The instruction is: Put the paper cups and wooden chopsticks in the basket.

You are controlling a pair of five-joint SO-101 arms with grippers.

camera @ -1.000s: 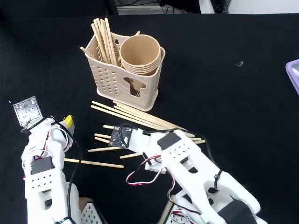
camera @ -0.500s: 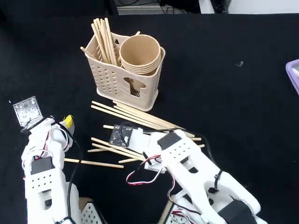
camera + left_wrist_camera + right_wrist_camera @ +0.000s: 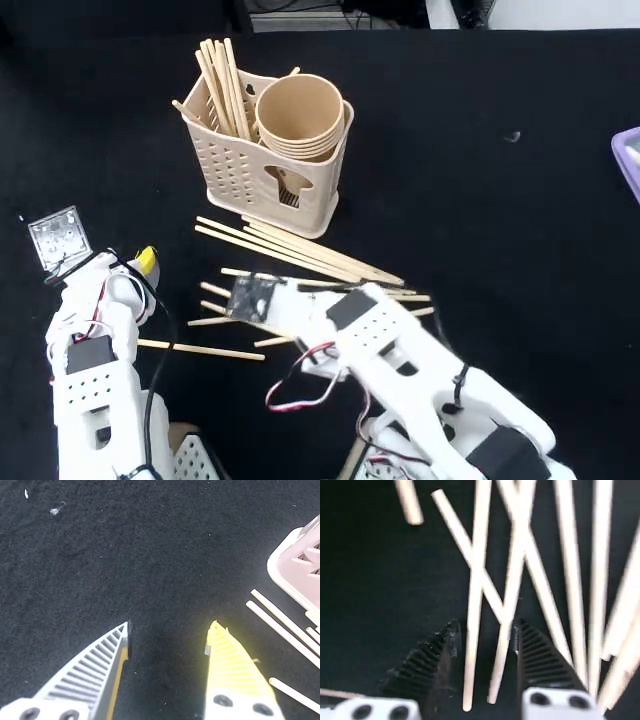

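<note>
The right tool (image 3: pixel 482 630) is partly apart, its black toothed jaws straddling two pale wooden chopsticks (image 3: pixel 472 630) on the black worktop (image 3: pixel 370 580) (neither clearly pinched); others fan out past its tips. The left tool (image 3: pixel 170 627), spread wide, holds nothing. Beyond both tools stands the beige perforated plastic basket (image 3: pixel 262 175), holding stacked brown paper cups (image 3: pixel 300 115).

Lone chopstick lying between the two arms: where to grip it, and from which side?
Probably mid-length, from straight above, jaws set across its width. The lone chopstick lies flat on the black cloth, its middle clear of the other chopsticks, so nothing else gets caught.
</note>
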